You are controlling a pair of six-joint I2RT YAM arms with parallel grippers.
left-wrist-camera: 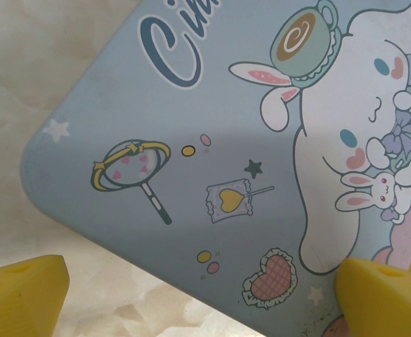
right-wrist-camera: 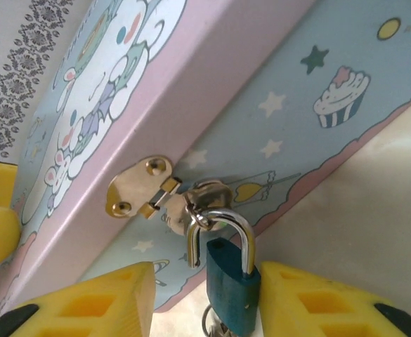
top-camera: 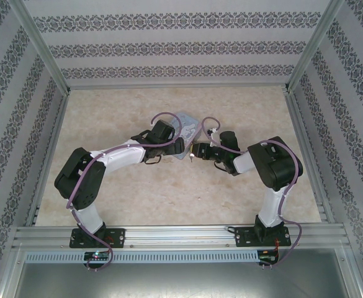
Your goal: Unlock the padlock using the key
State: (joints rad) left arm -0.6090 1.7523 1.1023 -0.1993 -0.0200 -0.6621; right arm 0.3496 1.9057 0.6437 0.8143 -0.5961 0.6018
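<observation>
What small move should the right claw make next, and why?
Probably close the right claw gently on the padlock: its blue body hangs from the hasp on the tin between the open fingers, shackle open, with a gap on one side. Metal below it, perhaps the key, is cut off at the picture's edge.

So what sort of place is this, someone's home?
Probably a purpose-built robot test booth: a left arm and right arm bolted to a metal rail, with wallpapered panels boxing in a marble-look table.
</observation>
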